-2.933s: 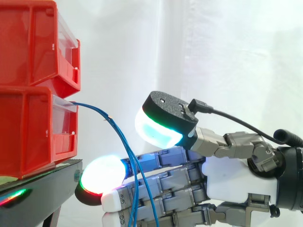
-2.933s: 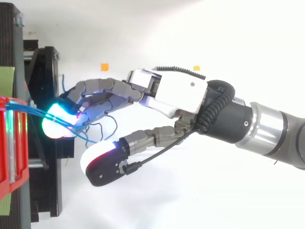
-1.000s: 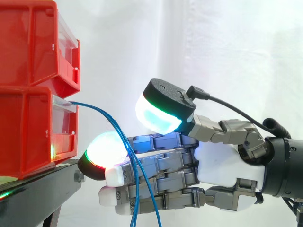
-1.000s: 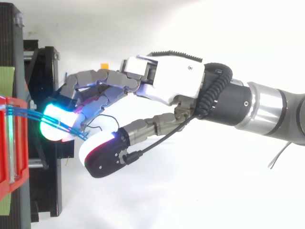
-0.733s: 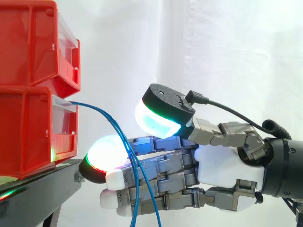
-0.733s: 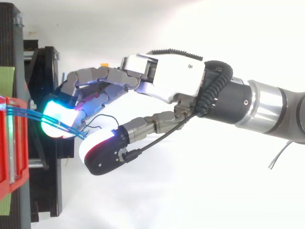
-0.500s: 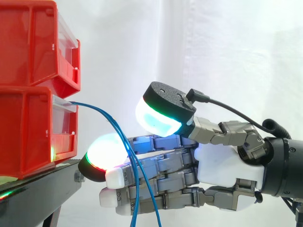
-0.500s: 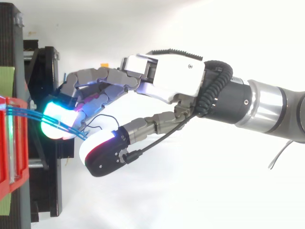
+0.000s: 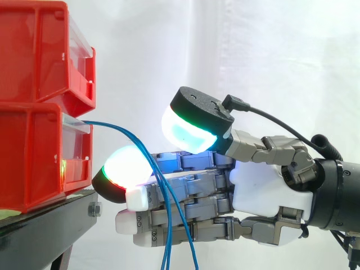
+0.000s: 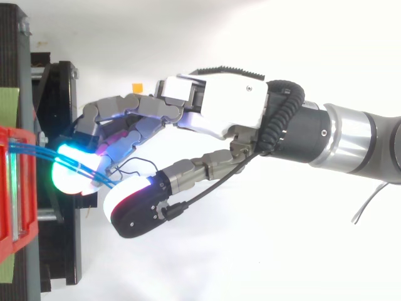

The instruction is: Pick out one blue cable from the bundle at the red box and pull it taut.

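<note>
- Where you look level across the work in the side view, two bins sit stacked at the left on the black stand (image 9: 50, 225), the upper red bin (image 9: 34, 50) on the lower red bin (image 9: 28, 157), all before the white curtain (image 9: 264, 50).
- The blue cables (image 9: 126, 132) leave the clear front of the lower red bin near its top. They arch out to the right, then drop steeply across the front of the fingers and off the bottom edge. They hang in a slack curve, not taut.
- The hand (image 9: 259, 191) reaches in from the right, its fingers nearly straight and pointing at the bins. The topmost fingertip (image 9: 126, 166) glows white with a red and green rim, near the lower bin's front corner.
- The thumb (image 9: 194, 126) stands above the fingers, its cyan pad facing down, with a clear gap between it and them. The cables pass just left of that pad.
- In the top view you see the arm enter from the right edge. The hand (image 10: 219, 113) has gently bent fingers spread toward the lower red bin (image 10: 15, 194) at the left edge.
- The blue cables (image 10: 31, 152) run from that bin across the glowing cyan-green fingertip (image 10: 75, 175), lying on it, and then dip toward the thumb.
- The thumb (image 10: 135, 210) sits apart from the fingers, so you have the hand spread and clamped on nothing.
- A small orange marker (image 10: 136, 87) lies on the white surface beyond the fingers.
</note>
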